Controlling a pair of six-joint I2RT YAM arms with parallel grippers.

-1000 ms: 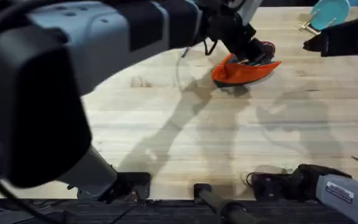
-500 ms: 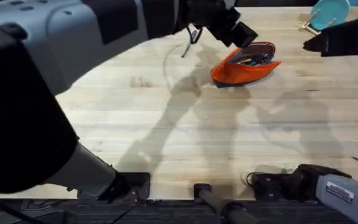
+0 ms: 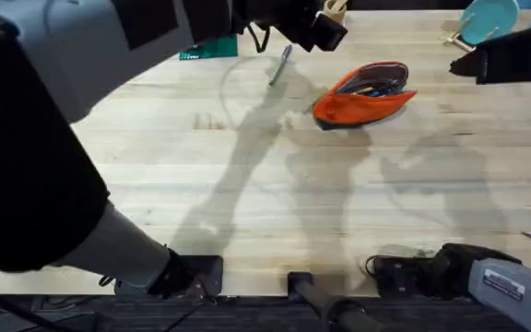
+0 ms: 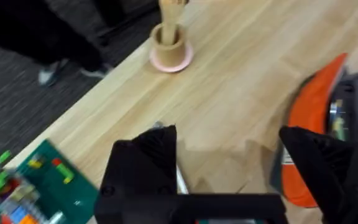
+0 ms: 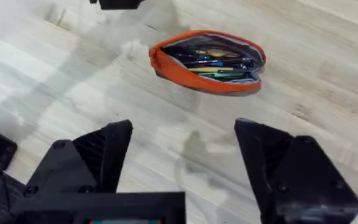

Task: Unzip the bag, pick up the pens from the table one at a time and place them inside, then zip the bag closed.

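Note:
The orange-red bag (image 3: 362,97) lies on the table (image 3: 339,203) at the far middle, its top zipper open, with several pens inside (image 5: 213,62). A slim dark grey pen (image 3: 279,65) lies on the wood to the left of the bag. My left gripper (image 3: 325,28) hangs open above the table between that pen and the bag, holding nothing. In the left wrist view a bit of the pen (image 4: 180,180) shows beside one finger (image 4: 145,162), and the bag's end (image 4: 309,143) is at the other. My right gripper (image 3: 473,63) hovers open to the right of the bag (image 5: 207,62).
A tan cup (image 4: 169,40) with pale sticks stands on a pink coaster near the far edge. A green baseplate (image 3: 212,46) with small bricks lies far left, and a teal plate (image 3: 489,18) far right. The left arm looms large across the left side.
My left gripper has drawn back from the bag's mouth and moved left and farther off, toward the grey pen. The bag now lies uncovered. The right arm has not moved.

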